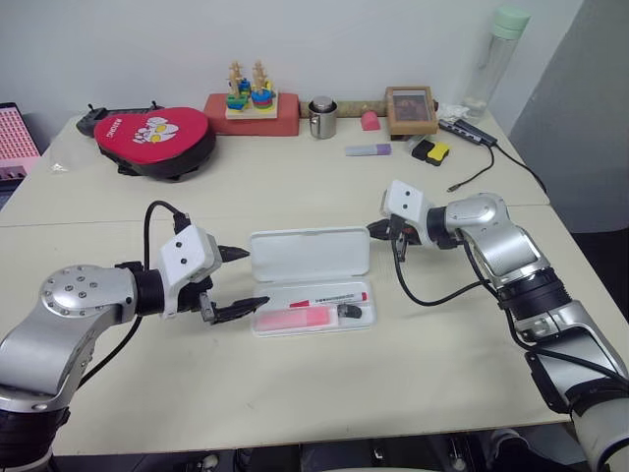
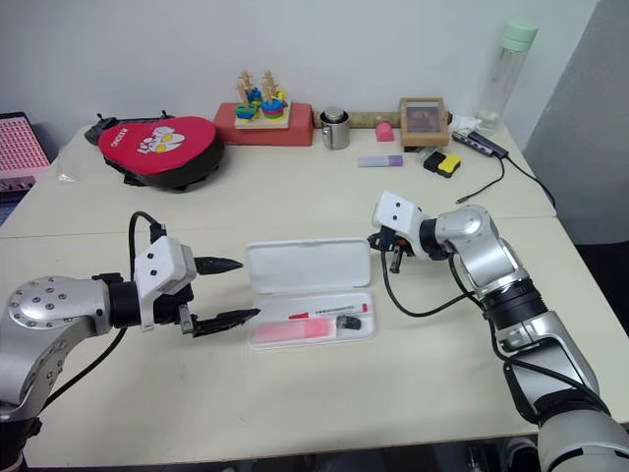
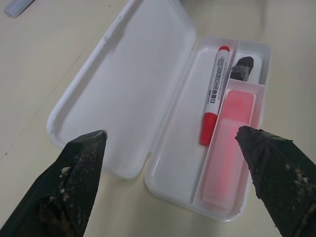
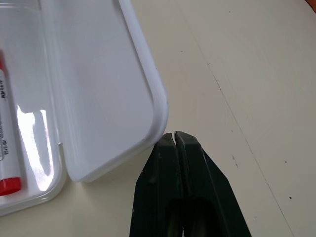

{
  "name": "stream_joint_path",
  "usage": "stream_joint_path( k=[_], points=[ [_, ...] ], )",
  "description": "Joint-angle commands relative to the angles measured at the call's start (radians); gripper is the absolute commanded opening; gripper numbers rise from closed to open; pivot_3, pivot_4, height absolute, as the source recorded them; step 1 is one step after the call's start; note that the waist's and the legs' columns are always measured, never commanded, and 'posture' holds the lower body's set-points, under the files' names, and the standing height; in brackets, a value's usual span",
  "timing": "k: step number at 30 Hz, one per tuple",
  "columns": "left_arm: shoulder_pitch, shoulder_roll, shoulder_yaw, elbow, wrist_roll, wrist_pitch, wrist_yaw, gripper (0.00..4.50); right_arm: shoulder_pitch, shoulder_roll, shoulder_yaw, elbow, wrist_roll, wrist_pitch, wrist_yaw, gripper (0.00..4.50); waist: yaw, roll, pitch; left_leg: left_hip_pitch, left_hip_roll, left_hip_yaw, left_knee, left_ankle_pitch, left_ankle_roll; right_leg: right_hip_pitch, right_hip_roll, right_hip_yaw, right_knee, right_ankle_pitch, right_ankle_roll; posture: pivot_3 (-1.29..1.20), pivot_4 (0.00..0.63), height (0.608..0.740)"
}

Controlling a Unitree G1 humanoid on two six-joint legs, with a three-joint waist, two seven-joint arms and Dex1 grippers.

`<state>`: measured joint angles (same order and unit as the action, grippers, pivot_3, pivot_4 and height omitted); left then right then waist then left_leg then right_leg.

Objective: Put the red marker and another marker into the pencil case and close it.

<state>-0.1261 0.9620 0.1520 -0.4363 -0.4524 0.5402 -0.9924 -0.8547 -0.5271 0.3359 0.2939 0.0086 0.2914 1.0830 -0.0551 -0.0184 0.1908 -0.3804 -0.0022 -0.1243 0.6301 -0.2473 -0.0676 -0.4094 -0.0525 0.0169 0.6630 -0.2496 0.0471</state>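
Right wrist view: right claw, pinched shut and empty, perhaps touching the pencil case lid's corner (left claw gapes empty).

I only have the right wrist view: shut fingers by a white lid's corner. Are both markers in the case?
Observer: Yes. The red marker and the pink highlighter lie in the tray of the pencil case, in separate compartments.
Operator: Lid state?
Observer: Fully open, lying flat on the table behind the tray.
Operator: Left gripper?
Observer: The left gripper is open and empty, at the case's left end.
Operator: Anything else in the tray?
Observer: A small dark piece in the end compartment.
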Motion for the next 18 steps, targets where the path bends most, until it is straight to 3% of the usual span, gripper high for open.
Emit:
stream_joint_path(
  k=[1, 10, 18],
  points=[
    [0.004, 0.007, 0.038, -0.027, -0.012, 0.001, 0.006, 4.50, -0.002, -0.028, -0.020, -0.112, 0.036, 0.016, 0.066, 0.03, 0.000, 0.000, 0.000, 0.000, 0.000, 0.000, 0.000, 0.000, 0.000, 0.000, 0.000, 0.000, 0.000, 0.000, 0.000, 0.00, 0.150, 0.740],
    [-0.009, 0.040, 0.066, -0.046, -0.042, 0.024, -0.017, 4.50, 0.019, -0.074, -0.017, -0.222, 0.067, 0.076, 0.145, 0.03, 0.000, 0.000, 0.000, 0.000, 0.000, 0.000, 0.000, 0.000, 0.000, 0.000, 0.000, 0.000, 0.000, 0.000, 0.000, 0.00, 0.150, 0.740],
    [-0.095, 0.017, 0.181, -0.059, -0.250, 0.171, 0.019, 4.50, 0.070, -0.103, 0.003, -0.325, 0.083, 0.111, 0.195, 0.03, 0.001, 0.000, 0.000, 0.000, 0.000, 0.000, 0.000, 0.000, 0.000, 0.000, 0.000, 0.000, 0.000, -0.001, 0.002, 0.00, 0.150, 0.740]
  ],
)
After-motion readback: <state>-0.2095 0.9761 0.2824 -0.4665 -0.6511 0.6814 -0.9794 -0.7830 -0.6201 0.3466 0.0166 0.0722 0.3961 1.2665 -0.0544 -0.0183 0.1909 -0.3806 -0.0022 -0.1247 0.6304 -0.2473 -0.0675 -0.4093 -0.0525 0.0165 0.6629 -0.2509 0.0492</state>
